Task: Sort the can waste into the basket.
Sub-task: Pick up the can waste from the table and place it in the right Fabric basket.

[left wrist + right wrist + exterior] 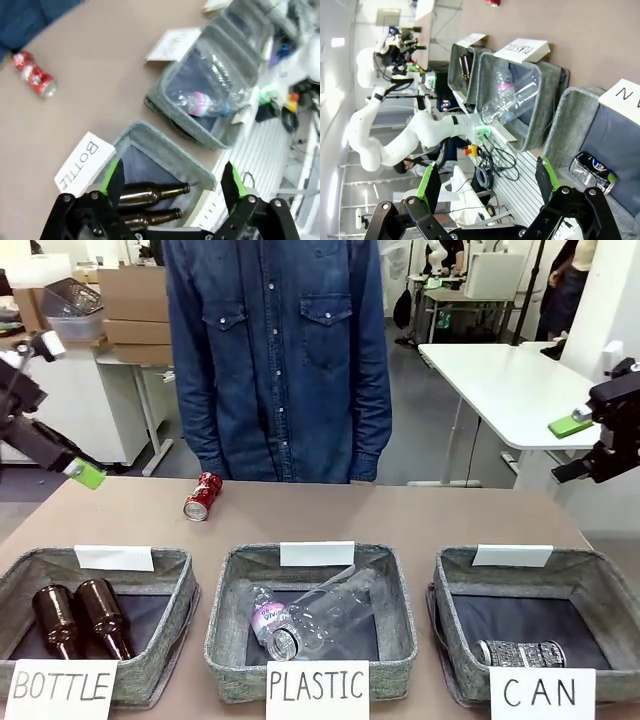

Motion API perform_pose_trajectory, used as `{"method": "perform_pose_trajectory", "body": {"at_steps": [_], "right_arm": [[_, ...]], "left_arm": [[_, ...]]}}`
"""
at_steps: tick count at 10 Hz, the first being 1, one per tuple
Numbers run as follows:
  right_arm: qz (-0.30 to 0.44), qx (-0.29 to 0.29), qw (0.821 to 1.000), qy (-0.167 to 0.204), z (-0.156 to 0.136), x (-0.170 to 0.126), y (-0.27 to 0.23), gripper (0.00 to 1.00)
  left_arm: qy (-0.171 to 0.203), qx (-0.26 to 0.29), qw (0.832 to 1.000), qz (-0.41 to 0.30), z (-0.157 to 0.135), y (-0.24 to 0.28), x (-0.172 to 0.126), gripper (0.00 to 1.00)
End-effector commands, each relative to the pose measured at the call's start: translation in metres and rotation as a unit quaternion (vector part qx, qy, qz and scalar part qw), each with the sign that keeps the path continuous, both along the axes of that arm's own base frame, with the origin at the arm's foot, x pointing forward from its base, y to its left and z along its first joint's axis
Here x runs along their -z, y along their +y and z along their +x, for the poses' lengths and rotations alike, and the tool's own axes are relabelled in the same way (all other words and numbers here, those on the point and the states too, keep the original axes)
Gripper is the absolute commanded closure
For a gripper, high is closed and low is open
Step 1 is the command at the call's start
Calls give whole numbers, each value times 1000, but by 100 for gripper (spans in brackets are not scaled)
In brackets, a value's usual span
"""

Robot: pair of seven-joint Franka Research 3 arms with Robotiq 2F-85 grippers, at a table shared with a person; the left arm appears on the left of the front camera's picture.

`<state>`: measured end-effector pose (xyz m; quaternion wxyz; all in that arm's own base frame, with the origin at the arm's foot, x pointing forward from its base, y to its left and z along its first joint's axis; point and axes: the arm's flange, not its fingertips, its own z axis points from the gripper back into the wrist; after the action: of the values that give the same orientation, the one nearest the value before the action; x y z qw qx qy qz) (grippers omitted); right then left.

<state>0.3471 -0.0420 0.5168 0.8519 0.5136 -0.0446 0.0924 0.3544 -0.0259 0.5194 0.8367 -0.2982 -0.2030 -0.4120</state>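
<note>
Beneath both pincers spreads the brown table (400,515), and beyond them, midway between the two, a person (280,360) in a denim shirt stands at its far edge. Of the two, the left pincer (172,172) hangs over the table's left end, jaws spread wide, gripping nothing. The right pincer (487,167) hangs raised over the table's right end, jaws likewise spread, gripping nothing.

Three grey baskets sit in a row along the near edge. The BOTTLE basket (25,570) lies below the left pincer, on the robot's side of it. The PLASTIC basket (225,610) lies about midway between the pincers. The CAN basket (600,585) lies below the right pincer, a little toward the left one.

Two brown glass bottles (80,615) lie side by side in the BOTTLE basket, right ahead of the left pincer's fingers (112,182). Clear plastic bottles (320,615) lie crossed in the PLASTIC basket.

The black can (520,652) lies on its side in the CAN basket's near part, ahead of the right pincer's fingers (545,177) and off to one side. The red can (202,496) lies on its side on bare table, beyond the baskets and just before the person. It is nearer the left pincer than the right and well apart from the CAN basket.

White name cards (543,692) lean at each basket's near wall, with blank tags (512,556) at the far rims.
</note>
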Motion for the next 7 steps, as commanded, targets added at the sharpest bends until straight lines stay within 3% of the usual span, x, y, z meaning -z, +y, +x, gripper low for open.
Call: {"method": "perform_pose_trajectory", "body": {"at_steps": [1, 2, 3, 6, 7], "right_arm": [[1, -7, 1000, -10, 0, 0, -2, 0], [1, -7, 1000, -10, 0, 0, -2, 0], [1, -7, 1000, -10, 0, 0, -2, 0], [1, -7, 1000, -10, 0, 0, -2, 0], [1, -7, 1000, -10, 0, 0, -2, 0]], "left_arm": [[107, -162, 981, 30, 38, -41, -2, 0], [138, -248, 958, 44, 76, -66, 4, 0], [166, -301, 937, 70, 112, -88, 13, 0], [215, -371, 889, 160, 205, -131, 64, 0], [208, -406, 870, 190, 222, -135, 84, 0]]}}
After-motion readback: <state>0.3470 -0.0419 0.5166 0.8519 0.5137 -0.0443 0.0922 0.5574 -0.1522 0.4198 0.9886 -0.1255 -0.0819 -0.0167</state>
